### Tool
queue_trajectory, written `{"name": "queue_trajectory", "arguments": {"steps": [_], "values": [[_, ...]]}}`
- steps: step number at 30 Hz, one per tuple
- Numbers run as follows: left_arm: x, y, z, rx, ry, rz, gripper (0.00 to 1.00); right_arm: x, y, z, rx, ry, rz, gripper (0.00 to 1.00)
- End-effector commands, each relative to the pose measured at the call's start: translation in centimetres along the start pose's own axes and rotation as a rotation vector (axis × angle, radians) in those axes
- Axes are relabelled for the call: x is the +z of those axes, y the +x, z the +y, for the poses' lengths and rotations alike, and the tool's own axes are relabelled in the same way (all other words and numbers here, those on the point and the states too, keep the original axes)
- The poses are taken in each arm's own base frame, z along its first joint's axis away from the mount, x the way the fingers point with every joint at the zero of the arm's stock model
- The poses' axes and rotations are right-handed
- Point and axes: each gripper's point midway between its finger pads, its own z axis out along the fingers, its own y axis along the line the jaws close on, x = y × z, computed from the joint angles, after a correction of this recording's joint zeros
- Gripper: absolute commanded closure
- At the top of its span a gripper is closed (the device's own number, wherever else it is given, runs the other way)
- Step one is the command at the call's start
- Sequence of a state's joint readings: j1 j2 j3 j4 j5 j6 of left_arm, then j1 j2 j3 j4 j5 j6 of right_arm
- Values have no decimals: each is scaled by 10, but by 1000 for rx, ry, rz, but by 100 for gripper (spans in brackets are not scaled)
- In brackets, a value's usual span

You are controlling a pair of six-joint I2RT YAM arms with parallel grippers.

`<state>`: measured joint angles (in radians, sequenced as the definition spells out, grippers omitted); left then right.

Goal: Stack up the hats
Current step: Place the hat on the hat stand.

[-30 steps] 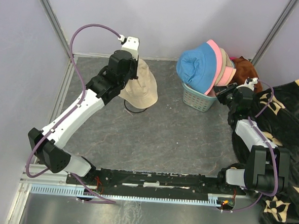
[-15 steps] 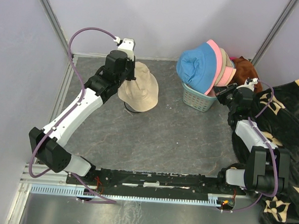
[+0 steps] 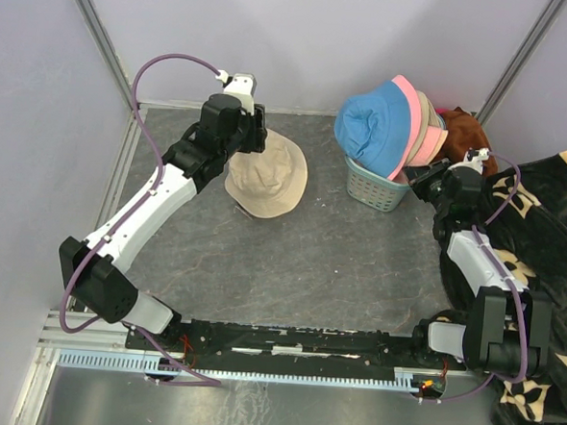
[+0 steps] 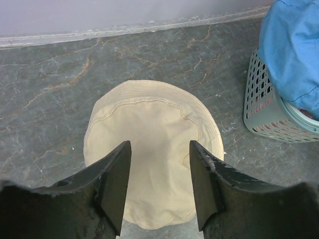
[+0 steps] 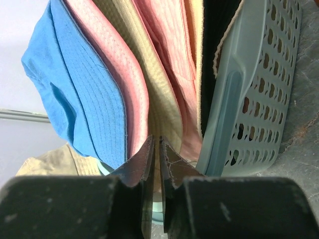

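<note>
Let go of the beige hat (image 3: 266, 176) since a second ago: flat and crown-up on the tabletop (image 3: 309, 262) now, no longer hanging draped.

Holding the left pincer (image 4: 159, 167) spread apart well above that crown, probably set down there as the base of the stack. Keeping the right pincer (image 5: 155, 154) pressed together at the lower brims of the remaining hats (image 3: 395, 123), standing on edge in the teal basket (image 3: 374, 191). Cannot tell whether any fabric is nipped.

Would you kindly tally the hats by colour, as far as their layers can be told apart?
Blue hat: 1
Pink hats: 2, both in the teal basket
Beige hats: 2, one on the table, one in the basket
Total: 5; deeper layers are hidden.
</note>
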<state>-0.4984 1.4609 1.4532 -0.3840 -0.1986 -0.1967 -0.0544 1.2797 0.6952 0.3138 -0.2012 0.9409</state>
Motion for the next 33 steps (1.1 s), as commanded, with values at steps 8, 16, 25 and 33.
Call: {"name": "queue_trajectory", "arguments": {"steps": [8, 16, 25, 33], "values": [[-15, -42, -9, -59, 58, -115, 39, -9, -13, 18, -40, -44, -35, 79], [0, -49, -22, -36, 102, -104, 38, -20, -23, 29, -80, -48, -55, 68], [31, -39, -33, -1, 137, -37, 39, -34, -31, 32, -102, -28, -93, 47], [56, -21, -43, 14, 170, 26, 44, -44, -43, 49, -125, -53, -117, 45]]}}
